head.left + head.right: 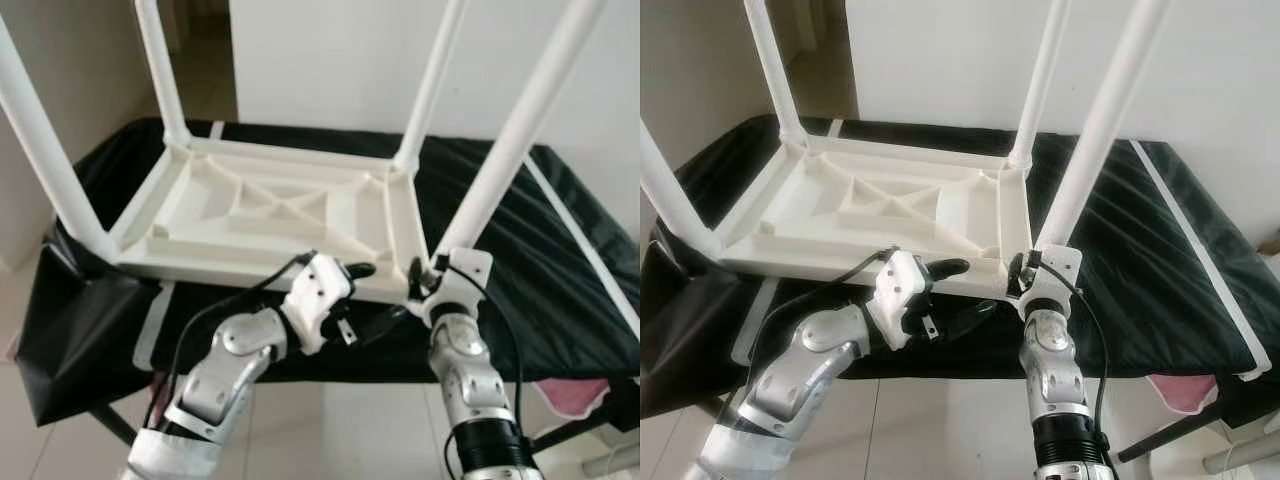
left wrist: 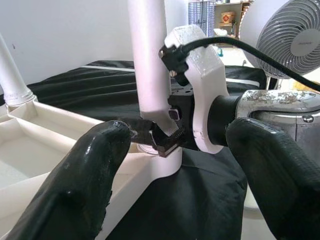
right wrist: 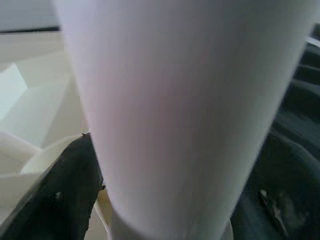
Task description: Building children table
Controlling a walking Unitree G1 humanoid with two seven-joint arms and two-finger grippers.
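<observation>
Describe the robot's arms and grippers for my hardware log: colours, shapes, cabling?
Both arms are silver metal with rounded joint segments. The right arm has a black ribbed band lower down. Each wrist ends in a white plastic housing. The left gripper has two long black rounded fingers with a glossy, slightly pebbled surface. A black cable loops along each arm to the wrist.

Both eye views look forward and down from the head at the upturned table (image 1: 270,215), its near-right leg (image 1: 515,130) rising toward 1 o'clock. The left wrist view faces that leg's base closely; the right wrist view presses nearest against it.
</observation>
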